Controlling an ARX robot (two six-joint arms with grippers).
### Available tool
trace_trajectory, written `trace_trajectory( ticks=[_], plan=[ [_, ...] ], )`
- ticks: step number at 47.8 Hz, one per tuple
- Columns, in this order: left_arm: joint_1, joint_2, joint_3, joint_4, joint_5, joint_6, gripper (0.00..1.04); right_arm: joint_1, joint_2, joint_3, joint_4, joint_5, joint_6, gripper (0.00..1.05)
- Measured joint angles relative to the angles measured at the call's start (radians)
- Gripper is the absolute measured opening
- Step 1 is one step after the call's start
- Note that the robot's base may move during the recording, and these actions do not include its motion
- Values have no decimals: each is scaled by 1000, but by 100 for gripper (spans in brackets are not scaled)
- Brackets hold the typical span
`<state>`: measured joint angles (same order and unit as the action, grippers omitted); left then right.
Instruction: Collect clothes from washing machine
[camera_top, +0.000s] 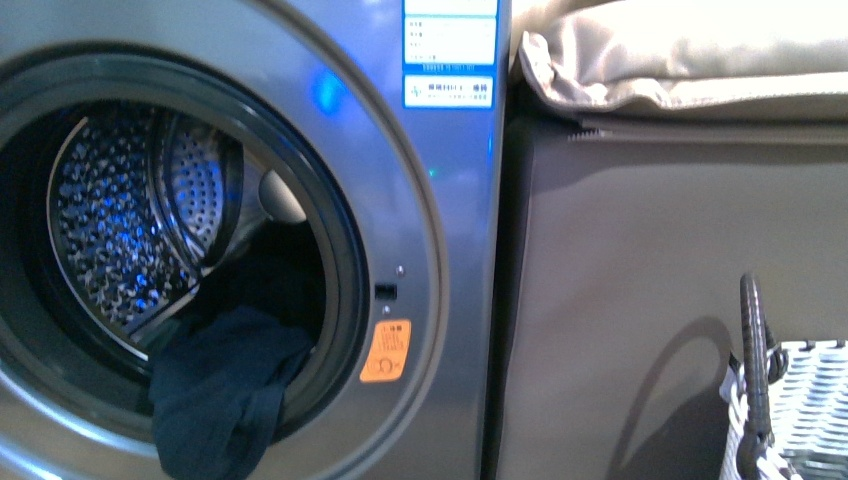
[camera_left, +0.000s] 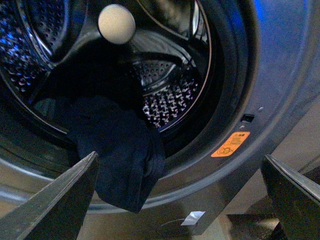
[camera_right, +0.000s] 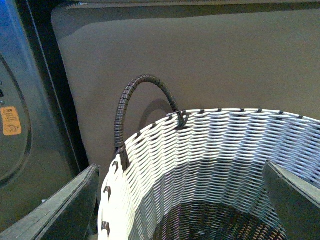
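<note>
The front view looks level and close at the washing machine (camera_top: 440, 300), with the sofa (camera_top: 620, 300) and basket (camera_top: 810, 400) to its right. The left wrist view faces into the machine's drum (camera_left: 170, 95) from nearby; the right wrist view looks down into that basket. All three show the orange sticker (camera_top: 386, 350)

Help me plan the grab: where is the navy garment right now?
In the front view the navy garment hangs over the lower lip of the washing machine's open mouth, left of the orange warning sticker.

dark navy clothes (camera_left: 120, 150) draped over washing machine (camera_left: 280, 65) mouth, left claw (camera_left: 180, 200) spread
</note>
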<state>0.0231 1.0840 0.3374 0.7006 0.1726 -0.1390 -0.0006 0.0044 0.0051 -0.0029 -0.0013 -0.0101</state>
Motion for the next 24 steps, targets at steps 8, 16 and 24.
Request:
trace_trajectory(
  ticks=[8, 16, 24],
  plan=[
    [-6, 337, 164, 72, -34, 36, 98, 0, 0, 0, 0, 0, 0, 97],
    [-12, 522, 299, 66, -45, 56, 98, 0, 0, 0, 0, 0, 0, 97],
    [-17, 660, 444, 23, -69, 67, 98, 0, 0, 0, 0, 0, 0, 97]
  ],
)
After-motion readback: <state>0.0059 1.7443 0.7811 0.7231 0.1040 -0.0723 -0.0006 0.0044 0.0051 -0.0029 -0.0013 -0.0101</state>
